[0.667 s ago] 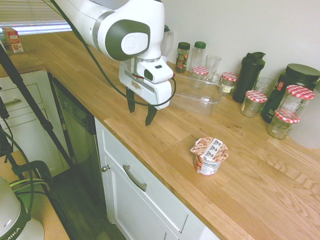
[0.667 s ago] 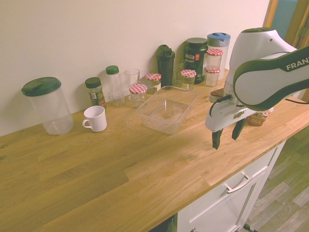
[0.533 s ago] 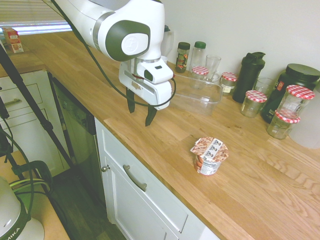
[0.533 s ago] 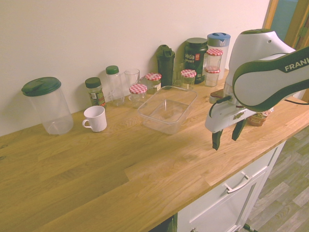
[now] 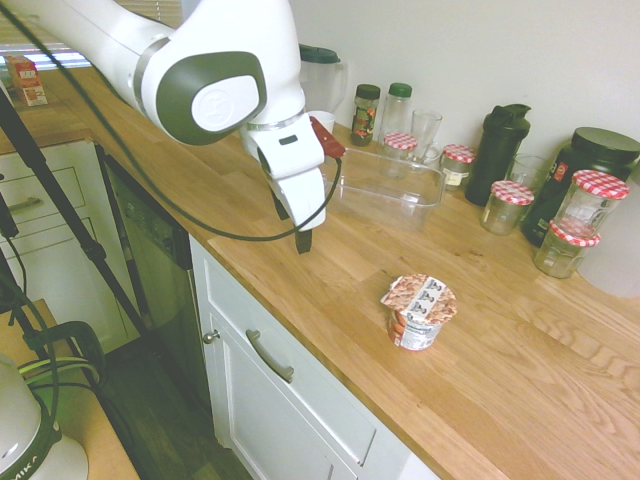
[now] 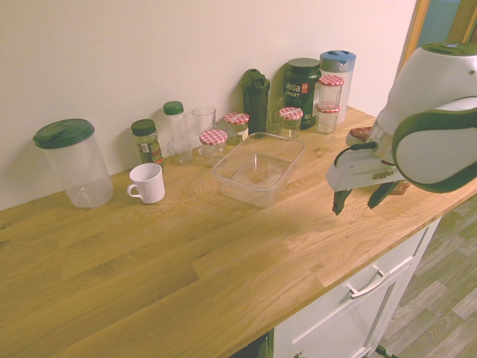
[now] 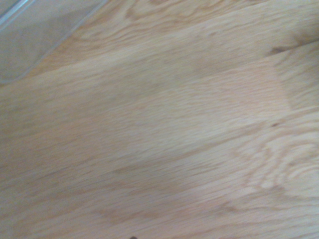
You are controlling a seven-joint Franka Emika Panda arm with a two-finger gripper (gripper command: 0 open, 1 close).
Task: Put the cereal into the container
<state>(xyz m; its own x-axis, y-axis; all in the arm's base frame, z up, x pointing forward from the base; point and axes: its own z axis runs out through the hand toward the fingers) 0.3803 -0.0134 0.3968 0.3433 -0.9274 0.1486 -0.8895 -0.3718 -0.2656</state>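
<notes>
Cereal cup [image 5: 419, 311] stands upright on the wooden worktop [image 5: 520, 370], foil lid on, near the front edge. You'll find it alone there, nothing touching it. From the cup in the first exterior view, the container [image 5: 392, 186] lies at about 11 o'clock, well apart, clear and with nothing in it; the second exterior view shows it [image 6: 258, 168] resting flat. The gripper [image 5: 291, 222] hangs at about 10 o'clock from the cup, above bare wood between cup and container and just beside the container's near side. Your fingers are spread wide and hold nothing. In the second exterior view the gripper [image 6: 361, 200] hides most of the cup. Jars with red-checked lids [image 5: 511, 206], a black shaker bottle [image 5: 499, 152] and a white mug [image 6: 146, 183] line the wall. Wrist view: wood grain, one container corner [image 7: 30, 37].
</notes>
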